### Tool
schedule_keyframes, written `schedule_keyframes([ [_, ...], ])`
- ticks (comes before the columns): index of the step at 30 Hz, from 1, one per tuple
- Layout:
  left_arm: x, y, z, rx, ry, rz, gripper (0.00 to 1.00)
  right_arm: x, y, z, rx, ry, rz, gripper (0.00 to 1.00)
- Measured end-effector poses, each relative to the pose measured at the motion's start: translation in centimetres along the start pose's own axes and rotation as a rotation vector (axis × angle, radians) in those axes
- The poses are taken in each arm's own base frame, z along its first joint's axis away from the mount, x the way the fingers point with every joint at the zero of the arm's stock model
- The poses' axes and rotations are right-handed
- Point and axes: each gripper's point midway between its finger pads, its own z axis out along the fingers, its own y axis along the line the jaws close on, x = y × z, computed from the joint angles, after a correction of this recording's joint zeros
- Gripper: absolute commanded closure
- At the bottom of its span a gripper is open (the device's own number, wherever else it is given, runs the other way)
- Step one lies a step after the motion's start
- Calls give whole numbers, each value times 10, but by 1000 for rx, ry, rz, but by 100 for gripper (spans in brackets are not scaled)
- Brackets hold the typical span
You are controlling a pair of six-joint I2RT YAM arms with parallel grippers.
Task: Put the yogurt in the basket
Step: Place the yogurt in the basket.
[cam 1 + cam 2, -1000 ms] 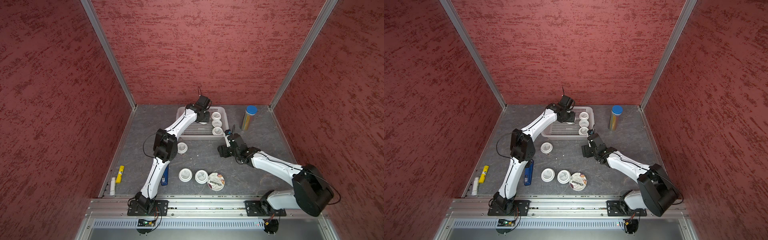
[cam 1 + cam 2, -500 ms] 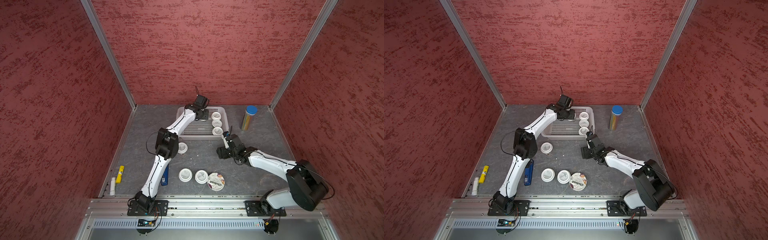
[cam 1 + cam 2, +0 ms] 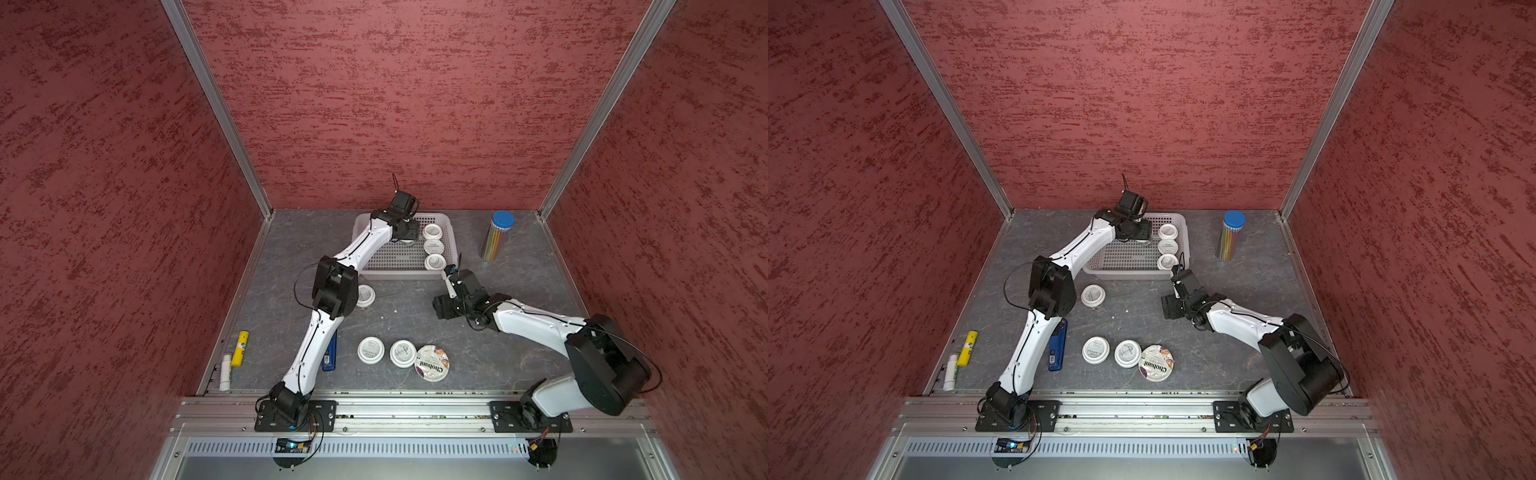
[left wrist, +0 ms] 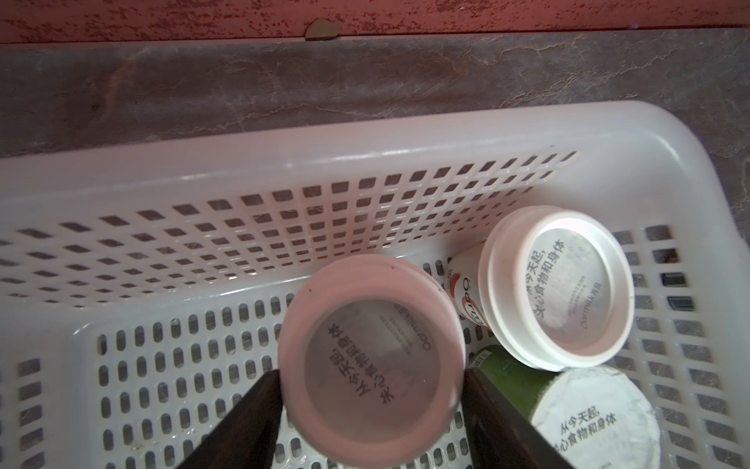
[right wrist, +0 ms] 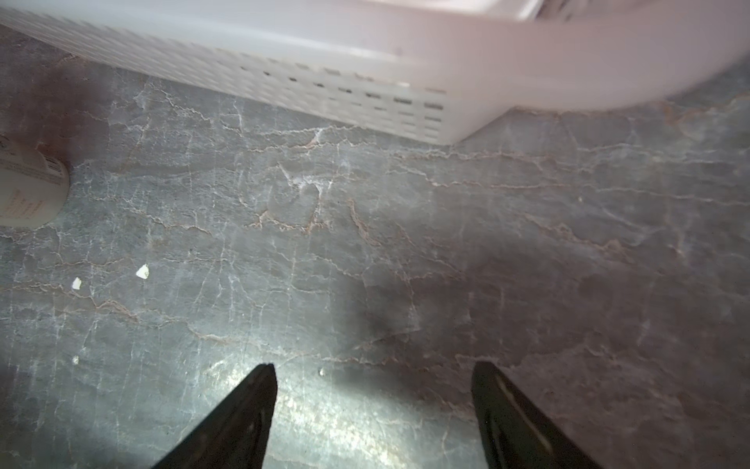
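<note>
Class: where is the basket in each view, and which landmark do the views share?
Top view: basket at the back of the table, middle.
Top view: basket, same spot.
Left wrist: basket fills most of the picture.
Right wrist: only its outer wall and a corner show.
Landmark: the grey veined table, in all four.

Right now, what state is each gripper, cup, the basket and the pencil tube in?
left gripper: fingers either side of the flanked cup, grip unclear.
flanked cup: lid on, within the basket.
right gripper: open, empty.
basket: upright on the table.
three basket cups: upright, lidded, along one end.
three loose cups: upright, lidded, on the table.
Chobani cup: lidded, on the table.
pencil tube: upright, capped.
</note>
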Motion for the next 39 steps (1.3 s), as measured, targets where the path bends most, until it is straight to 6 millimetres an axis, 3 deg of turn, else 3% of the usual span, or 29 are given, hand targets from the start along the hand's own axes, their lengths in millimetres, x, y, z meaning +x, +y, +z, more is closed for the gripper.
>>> schedule_keyframes([
  [8, -3, -2, -2, 7, -7, -1, 19, 0, 0, 0, 0, 0, 1, 19],
  [18, 2, -8, -4, 25, 9, -5, 23, 0, 1, -1, -4, 1, 0, 19],
  [21, 12, -8, -16, 19, 33, -5, 23, -4, 3, -9, -16, -9, 0, 19],
  [24, 23, -8, -43, 18, 49, -8, 22, -15, 10, -24, -45, -35, -2, 19],
  [28, 27, -13, -96, 37, 17, -16, 22, -37, 25, -50, -98, -84, -21, 19],
  [32, 40, -12, -136, 55, -1, -34, 22, -44, 56, -71, -168, -92, -99, 20],
  [39, 89, 13, -147, 11, 82, -65, 22, -2, 127, -94, -333, -12, -333, 22],
])
